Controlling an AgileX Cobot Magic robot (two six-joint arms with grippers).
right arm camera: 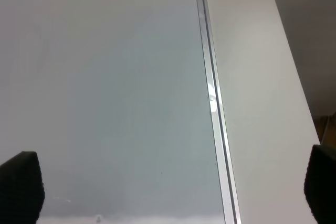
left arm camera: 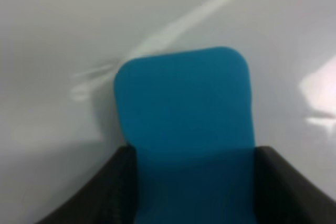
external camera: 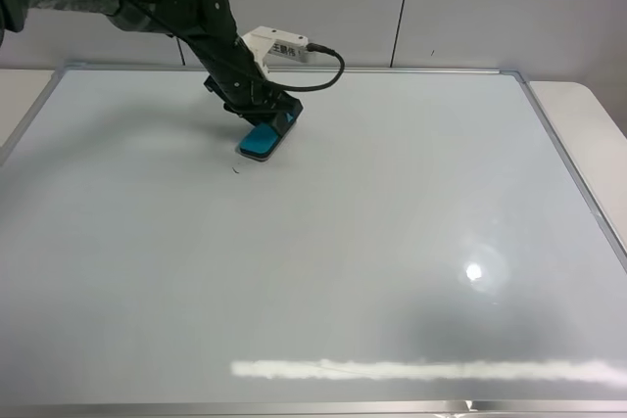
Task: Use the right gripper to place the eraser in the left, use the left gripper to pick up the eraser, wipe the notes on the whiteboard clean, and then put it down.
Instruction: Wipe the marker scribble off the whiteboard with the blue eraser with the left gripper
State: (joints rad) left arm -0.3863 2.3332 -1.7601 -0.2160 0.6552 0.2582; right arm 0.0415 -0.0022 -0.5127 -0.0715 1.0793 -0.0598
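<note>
The blue eraser [external camera: 260, 141] lies flat on the whiteboard [external camera: 323, 271] at the upper left. My left gripper [external camera: 266, 129] is shut on it, pressing it to the board. In the left wrist view the eraser [left arm camera: 184, 124] fills the middle, with the dark fingers [left arm camera: 286, 187] on both sides of it. A tiny dark mark [external camera: 235, 168] shows on the board just beside the eraser. My right gripper [right arm camera: 173, 190] is open and empty, its fingertips [right arm camera: 21, 184] wide apart over the board's right frame [right arm camera: 212, 103]. The right arm is out of the exterior high view.
The whiteboard's metal frame [external camera: 568, 154] runs along the right, with bare table [external camera: 598, 115] beyond it. Light glare [external camera: 431, 369] streaks the board near its front edge. A white camera unit with cable [external camera: 284, 48] sits on the left wrist.
</note>
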